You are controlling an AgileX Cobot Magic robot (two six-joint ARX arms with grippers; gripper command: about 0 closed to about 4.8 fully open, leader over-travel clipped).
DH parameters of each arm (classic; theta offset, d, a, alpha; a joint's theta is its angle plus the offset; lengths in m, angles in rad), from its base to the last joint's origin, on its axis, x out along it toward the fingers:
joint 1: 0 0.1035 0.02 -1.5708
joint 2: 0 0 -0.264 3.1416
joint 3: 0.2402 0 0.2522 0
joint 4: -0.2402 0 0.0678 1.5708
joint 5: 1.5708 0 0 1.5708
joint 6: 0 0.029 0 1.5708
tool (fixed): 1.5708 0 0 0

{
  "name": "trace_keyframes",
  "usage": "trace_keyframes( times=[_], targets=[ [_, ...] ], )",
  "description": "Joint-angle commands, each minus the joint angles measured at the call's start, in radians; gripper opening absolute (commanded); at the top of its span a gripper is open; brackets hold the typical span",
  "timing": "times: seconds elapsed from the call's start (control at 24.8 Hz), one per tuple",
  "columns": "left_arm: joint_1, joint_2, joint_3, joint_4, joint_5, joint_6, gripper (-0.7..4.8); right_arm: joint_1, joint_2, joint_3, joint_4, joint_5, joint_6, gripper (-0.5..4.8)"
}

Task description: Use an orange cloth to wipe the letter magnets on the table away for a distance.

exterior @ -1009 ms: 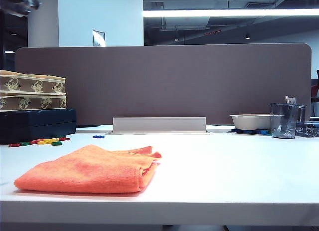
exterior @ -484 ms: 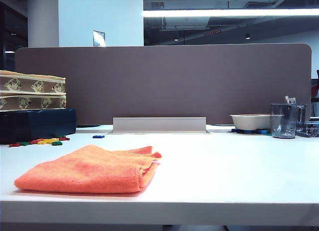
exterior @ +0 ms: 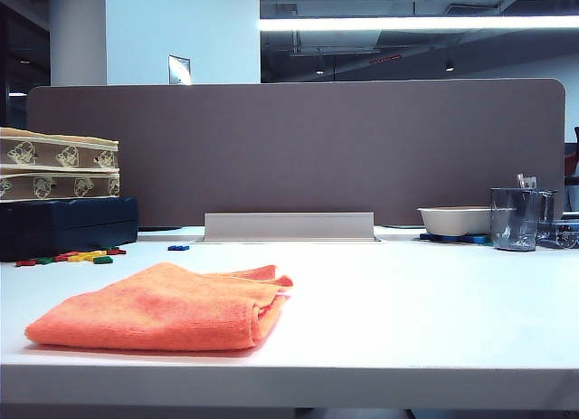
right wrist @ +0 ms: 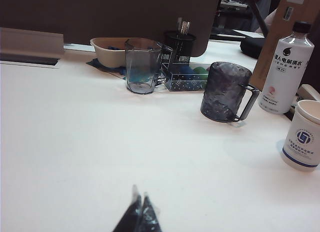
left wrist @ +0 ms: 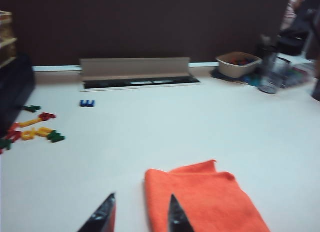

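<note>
Arm gone from top-left; L fingers [left wrist: 137,214] apart, R fingers [right wrist: 138,214] shut, orange cloth [exterior: 163,306] prob. long-axis sideways.

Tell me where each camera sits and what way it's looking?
Exterior view: low at the table's front edge, facing the divider; no robot parts show.
Left wrist view: above the table, facing the orange cloth and letter magnets; the left gripper shows, open.
Right wrist view: faces cups and a bottle; the right gripper shows, shut.
Exterior and left wrist views share the cloth and magnets.

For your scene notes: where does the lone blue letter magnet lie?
Exterior view: the small flat blue letter magnet lies left of centre on the white table, beyond the orange cloth, before the grey tray.
</note>
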Motion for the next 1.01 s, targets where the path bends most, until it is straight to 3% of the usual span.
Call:
trace_keyframes(
  times=[0.04, 0.73, 1.01],
  targets=[
    [0.000, 0.001, -0.025, 0.040, -0.033, -0.003, 1.29, 0.001, -0.009, 0.000, 0.010, 0.001, 0.001, -0.01],
    [0.000, 0.001, -0.216, 0.134, -0.036, -0.002, 1.28, 0.001, -0.009, 0.000, 0.010, 0.001, 0.001, -0.01],
    [0.001, 0.001, -0.267, 0.137, -0.112, -0.002, 1.28, 0.001, -0.009, 0.000, 0.010, 0.001, 0.001, -0.01]
  ],
)
